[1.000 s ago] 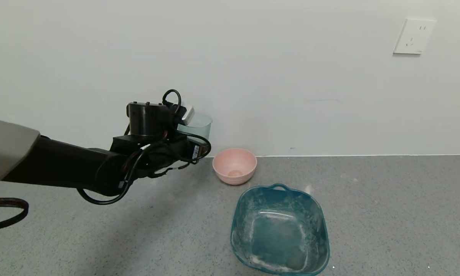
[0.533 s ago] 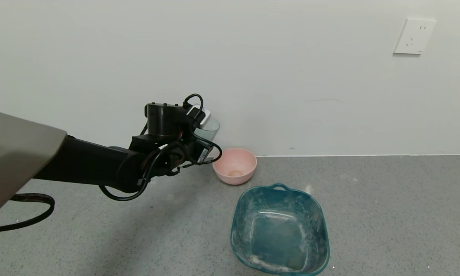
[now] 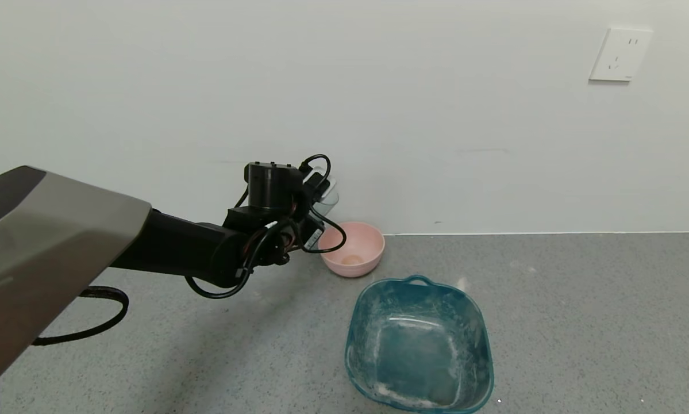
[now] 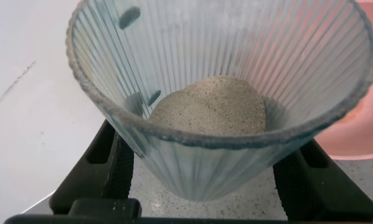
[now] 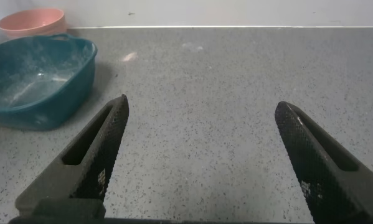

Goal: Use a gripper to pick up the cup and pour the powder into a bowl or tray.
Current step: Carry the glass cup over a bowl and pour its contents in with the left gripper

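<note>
My left gripper (image 3: 316,208) is shut on the ribbed clear cup (image 3: 327,200) and holds it tilted in the air, just left of and above the pink bowl (image 3: 353,248). In the left wrist view the cup (image 4: 217,155) fills the picture between the black fingers (image 4: 114,168), with a mound of grey-white powder (image 4: 211,106) in its bottom. The pink bowl's rim (image 4: 360,134) shows behind the cup. The teal tray (image 3: 419,345) stands in front of the bowl, dusted white inside. My right gripper (image 5: 202,106) is open and empty over bare floor, out of the head view.
A white wall runs close behind the bowl, with a socket (image 3: 620,54) at the upper right. In the right wrist view the teal tray (image 5: 33,84) and the pink bowl (image 5: 33,22) lie far off. Grey speckled surface spreads right of the tray.
My left arm has carried the cup to the right and a little lower, slightly closer to the pink bowl's left rim. The cup has tipped towards the bowl.
</note>
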Available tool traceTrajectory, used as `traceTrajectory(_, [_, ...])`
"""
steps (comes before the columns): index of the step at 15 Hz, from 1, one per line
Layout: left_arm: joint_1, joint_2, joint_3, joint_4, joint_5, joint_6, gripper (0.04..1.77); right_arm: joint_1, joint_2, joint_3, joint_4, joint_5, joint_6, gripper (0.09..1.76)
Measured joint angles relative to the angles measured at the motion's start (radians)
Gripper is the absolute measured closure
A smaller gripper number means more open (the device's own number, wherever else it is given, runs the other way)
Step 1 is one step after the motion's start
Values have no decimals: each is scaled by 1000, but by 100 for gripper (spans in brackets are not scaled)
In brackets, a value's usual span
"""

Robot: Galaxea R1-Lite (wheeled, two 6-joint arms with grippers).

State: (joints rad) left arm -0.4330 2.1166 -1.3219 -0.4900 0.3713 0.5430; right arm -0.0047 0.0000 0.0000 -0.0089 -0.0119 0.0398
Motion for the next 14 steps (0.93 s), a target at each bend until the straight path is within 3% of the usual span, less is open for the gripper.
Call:
traceTrajectory(7, [-32,66,-79,36,199,132,54,0,0,0,0,0,0,14])
traceTrajectory(10, [-41,85,-95,55,254,164,54,0,0,0,0,0,0,14])
traceTrajectory(14, [-44,108,-142,103,284,197,54,0,0,0,0,0,0,14])
